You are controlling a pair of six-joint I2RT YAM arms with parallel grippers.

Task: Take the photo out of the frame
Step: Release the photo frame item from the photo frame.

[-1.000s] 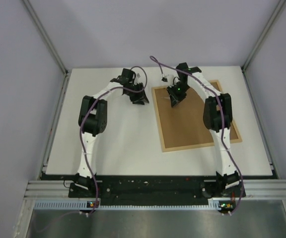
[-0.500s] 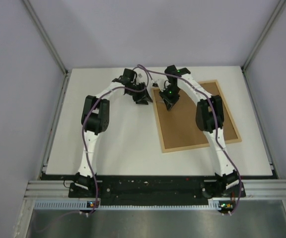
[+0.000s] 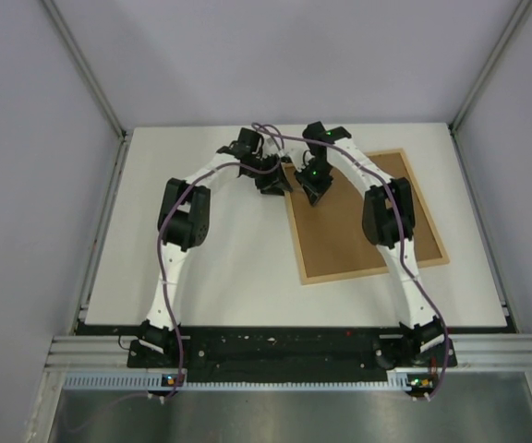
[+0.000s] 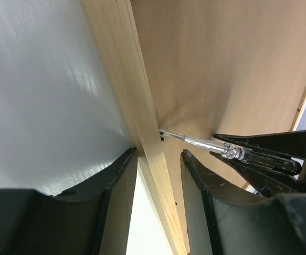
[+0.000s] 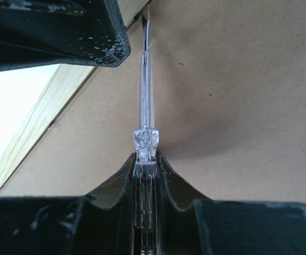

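My left gripper (image 3: 273,182) has slid right since a second ago. It now straddles the left wooden rail of the frame (image 3: 377,269) near its far-left corner, fingers spread, one on each side of the rail. My right gripper (image 3: 317,192) has swung left in that time and pinches a clear tool (image 5: 145,95), whose tip sits at the seam between the rail and the brown backing board (image 3: 344,231). The frame lies back-up, right of centre on the table (image 3: 211,249). The photo is hidden under the board.
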